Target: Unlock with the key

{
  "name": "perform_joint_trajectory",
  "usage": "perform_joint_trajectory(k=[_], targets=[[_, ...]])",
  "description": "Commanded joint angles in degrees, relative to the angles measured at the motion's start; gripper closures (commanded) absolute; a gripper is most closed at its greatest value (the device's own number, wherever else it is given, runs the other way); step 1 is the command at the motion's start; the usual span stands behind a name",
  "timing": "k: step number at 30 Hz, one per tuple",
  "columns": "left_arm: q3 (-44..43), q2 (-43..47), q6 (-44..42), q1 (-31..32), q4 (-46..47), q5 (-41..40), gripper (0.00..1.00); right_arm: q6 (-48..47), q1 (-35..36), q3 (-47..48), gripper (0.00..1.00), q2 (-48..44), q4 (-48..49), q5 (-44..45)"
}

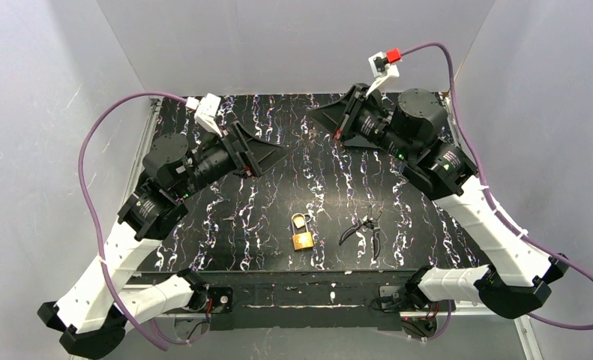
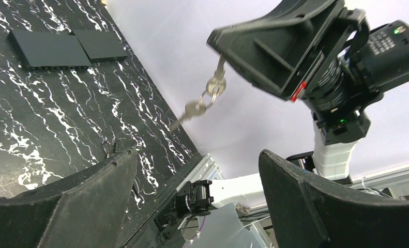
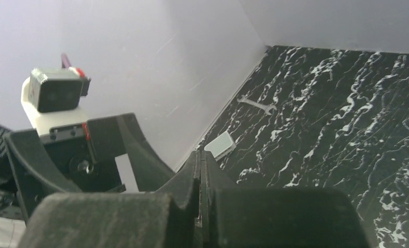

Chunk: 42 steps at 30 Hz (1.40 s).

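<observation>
Key (image 2: 221, 68): up in the air over the far half of the table (image 1: 263, 240), one end pinched in the right jaws, with a ring (image 2: 215, 87) and a second key (image 2: 194, 109) dangling below it
Grip: the right jaws are closed flat on the key; the pinched end seems to be the blade, since the ring hangs from the free end, though the left wrist view is too small to be sure
Empty side: the left jaws stand wide apart with nothing between them, their mouth turned toward the hanging keys
Reason for the hold: judged a hand-over, the key offered in mid-air so the other arm can take it by the head and leave the blade free for the lock
Padlock (image 1: 303, 238): brass, lying flat near the middle of the near edge, touched by neither arm; pliers (image 1: 364, 227) lie just beside it toward the right edge
Right arm (image 1: 477, 214): rises from the near right corner, elbow high, wrist turned inward so its jaws point toward the left edge
Left arm (image 1: 117, 255): rises from the near left corner in mirror fashion, jaws pointing toward the right edge, with a clear gap between the two pairs
</observation>
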<state>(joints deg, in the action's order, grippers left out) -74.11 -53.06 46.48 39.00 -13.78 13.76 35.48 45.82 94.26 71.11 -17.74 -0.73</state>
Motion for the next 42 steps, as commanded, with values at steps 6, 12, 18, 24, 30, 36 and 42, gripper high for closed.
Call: perform_joint_trajectory(k=[6,12,18,24,30,36,42], targets=[[-3.52,-1.04,2.76,0.01,5.29,1.58,0.20,7.87,-0.12,-6.96,0.99,-3.94,15.19,-6.71],[-3.53,-2.43,4.05,0.08,9.81,2.87,0.31,16.69,-0.12,-12.32,0.99,-6.26,23.13,-3.28],[-4.00,-3.99,5.00,0.05,12.43,1.20,0.34,20.46,-0.05,-13.14,0.99,-6.34,26.68,-0.48],[-3.46,-5.32,6.60,0.09,16.23,0.53,0.41,21.34,-0.12,-12.97,0.99,-6.22,26.58,0.40],[-5.87,-7.58,7.05,0.14,16.16,1.01,0.46,22.04,-0.12,-13.05,0.99,-5.64,25.70,1.93],[-5.73,-9.13,8.27,0.20,16.93,1.70,0.52,21.69,-0.12,-12.55,0.99,-5.61,25.48,2.28],[-6.51,-10.51,8.93,0.79,17.03,1.93,0.56,21.56,-0.12,-13.05,0.99,-5.74,24.40,2.67]])
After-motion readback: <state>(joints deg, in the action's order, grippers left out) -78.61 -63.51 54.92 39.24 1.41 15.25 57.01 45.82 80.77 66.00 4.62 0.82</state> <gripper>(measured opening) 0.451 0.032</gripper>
